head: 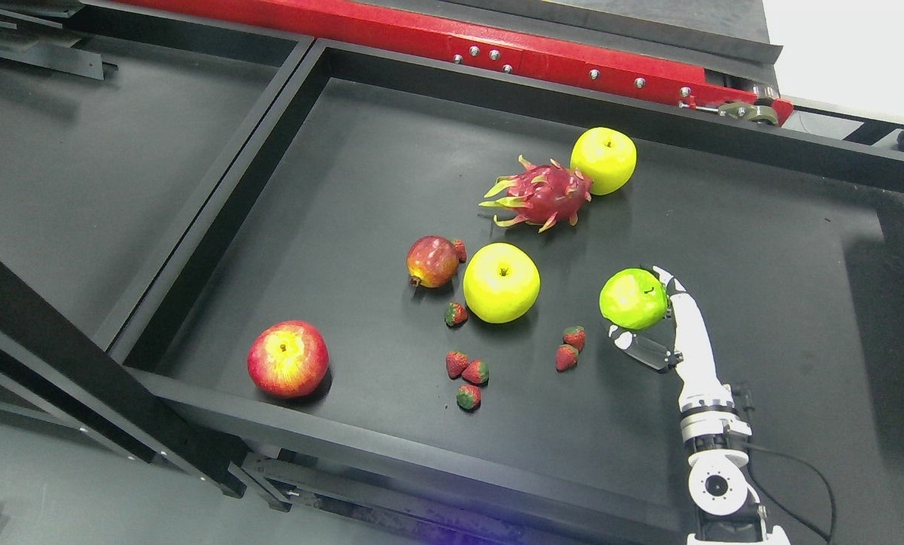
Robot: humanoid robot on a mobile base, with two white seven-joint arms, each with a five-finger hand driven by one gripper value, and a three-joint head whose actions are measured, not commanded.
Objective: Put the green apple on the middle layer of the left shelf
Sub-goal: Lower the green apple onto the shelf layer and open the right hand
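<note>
Your right hand (653, 322) has its fingers curled around the green apple (633, 299), which sits well right of the larger yellow apple (501, 282), near two strawberries (570, 348), low over the tray floor (762, 250). You appear to be past the grasp step, with the lift already made. Next, confirm the grip is firm, then carry the apple left toward the shelf.

The right hand (653, 318) hides the green apple's (631, 298) right side; its arm is cut off at the bottom edge. The small strawberry (460, 250) sits partly behind the pomegranate (431, 261).
</note>
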